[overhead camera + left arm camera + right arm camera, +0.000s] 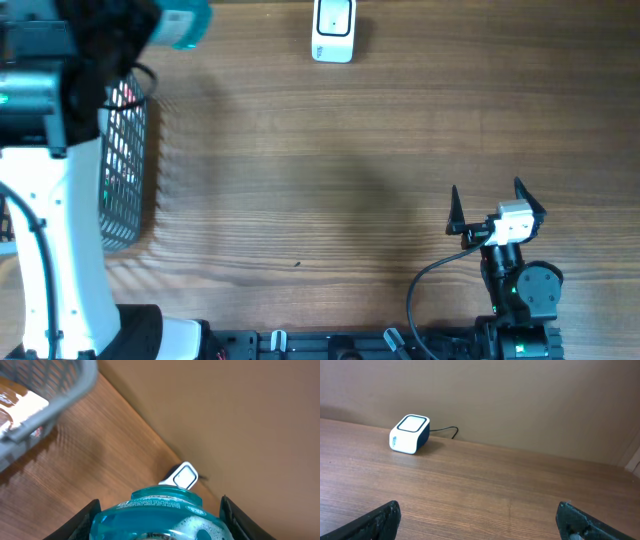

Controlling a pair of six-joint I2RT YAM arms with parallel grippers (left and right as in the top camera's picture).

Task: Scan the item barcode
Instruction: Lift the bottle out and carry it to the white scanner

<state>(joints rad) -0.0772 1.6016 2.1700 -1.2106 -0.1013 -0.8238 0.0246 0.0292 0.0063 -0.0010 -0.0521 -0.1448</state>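
Observation:
The item is a clear teal bottle (160,516) of blue liquid with small print on its label. My left gripper (159,502) is shut on it, one black finger on each side. Overhead, the bottle (185,24) is held up at the far left, above the basket's corner. The barcode scanner (333,30) is a small white box with a dark base at the table's far edge. It shows just beyond the bottle's top, scanner (183,477). I see no barcode. My right gripper (487,188) rests open at the near right, with the scanner (409,434) far off to its left.
A grey wire basket (125,170) holding packaged goods stands at the left edge, its rim (75,385) close beside the left arm. The scanner's black cable (446,429) runs along a beige wall at the table's back. Bare wooden table (330,180) lies between the arms.

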